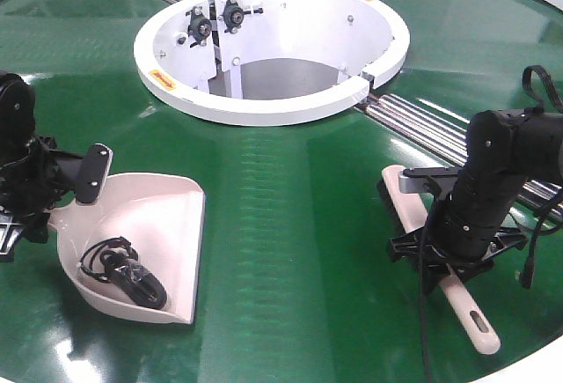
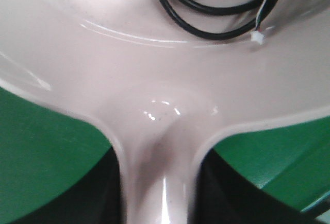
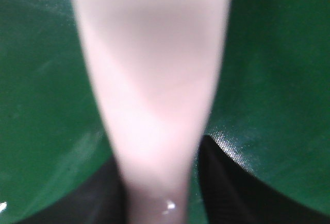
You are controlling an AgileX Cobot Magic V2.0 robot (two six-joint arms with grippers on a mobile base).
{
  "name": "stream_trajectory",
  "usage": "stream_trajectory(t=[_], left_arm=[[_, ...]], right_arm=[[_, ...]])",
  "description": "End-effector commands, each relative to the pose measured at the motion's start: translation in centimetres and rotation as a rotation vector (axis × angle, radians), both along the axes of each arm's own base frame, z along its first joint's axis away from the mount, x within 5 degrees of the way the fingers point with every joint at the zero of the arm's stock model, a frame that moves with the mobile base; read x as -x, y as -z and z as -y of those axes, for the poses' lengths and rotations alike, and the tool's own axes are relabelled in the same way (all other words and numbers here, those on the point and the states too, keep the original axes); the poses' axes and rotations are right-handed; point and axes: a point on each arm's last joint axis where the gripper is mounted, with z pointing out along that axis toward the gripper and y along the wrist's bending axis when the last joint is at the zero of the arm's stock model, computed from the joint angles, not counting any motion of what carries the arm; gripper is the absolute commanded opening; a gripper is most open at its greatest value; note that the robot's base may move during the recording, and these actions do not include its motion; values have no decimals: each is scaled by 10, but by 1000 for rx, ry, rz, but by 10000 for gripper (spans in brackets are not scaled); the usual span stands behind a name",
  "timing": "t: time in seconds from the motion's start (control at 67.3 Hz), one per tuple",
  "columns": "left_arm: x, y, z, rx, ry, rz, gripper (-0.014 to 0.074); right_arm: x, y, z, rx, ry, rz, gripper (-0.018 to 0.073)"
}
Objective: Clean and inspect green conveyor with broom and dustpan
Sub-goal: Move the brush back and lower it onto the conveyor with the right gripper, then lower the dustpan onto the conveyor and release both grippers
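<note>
The glossy dark-green circular conveyor (image 1: 290,216) with its white central ring (image 1: 273,101) and steel rollers (image 1: 422,119) fills the front view. On its left side lies the pale beige-pink plastic dustpan (image 1: 154,224), its wide flat lip facing right and resting on the belt. A coiled black cable (image 1: 123,270) with a small white connector sits inside the scoop (the left wrist view shows the connector near the pan's back wall). The left hand (image 1: 66,194) is clamped on the dustpan's handle, dark fingers (image 2: 98,193) flanking it on both sides.

On the right, the long pale beige-pink plastic broom (image 1: 440,251) lies flat on the belt, slotted handle end pointing toward the near rim. The right hand (image 1: 444,255) is closed around its handle, which fills the blurred right wrist view between two dark fingers (image 3: 227,183).
</note>
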Motion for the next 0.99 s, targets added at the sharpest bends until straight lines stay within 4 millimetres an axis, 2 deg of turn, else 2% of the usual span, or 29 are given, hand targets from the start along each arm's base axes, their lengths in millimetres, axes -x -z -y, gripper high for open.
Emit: stream_trajectory(t=[0.0, 0.134, 0.327, 0.564, 0.817, 0.98], left_arm=[[0, -21, 3, 19, -18, 73, 307], [0, -22, 3, 22, -19, 74, 382], [1, -25, 4, 34, -23, 83, 426], [11, -37, 10, 119, -61, 68, 426], [29, -67, 8, 130, -69, 136, 426], [46, -89, 7, 160, -140, 223, 426]], right_arm=[[-2, -18, 1, -15, -9, 64, 386], [-2, -18, 1, -15, -13, 65, 465], [-6, -26, 1, -14, -28, 90, 489], [-4, -55, 3, -1, -46, 148, 489], [5, -87, 11, 52, -58, 275, 489], [14, -118, 13, 26, -53, 448, 489]])
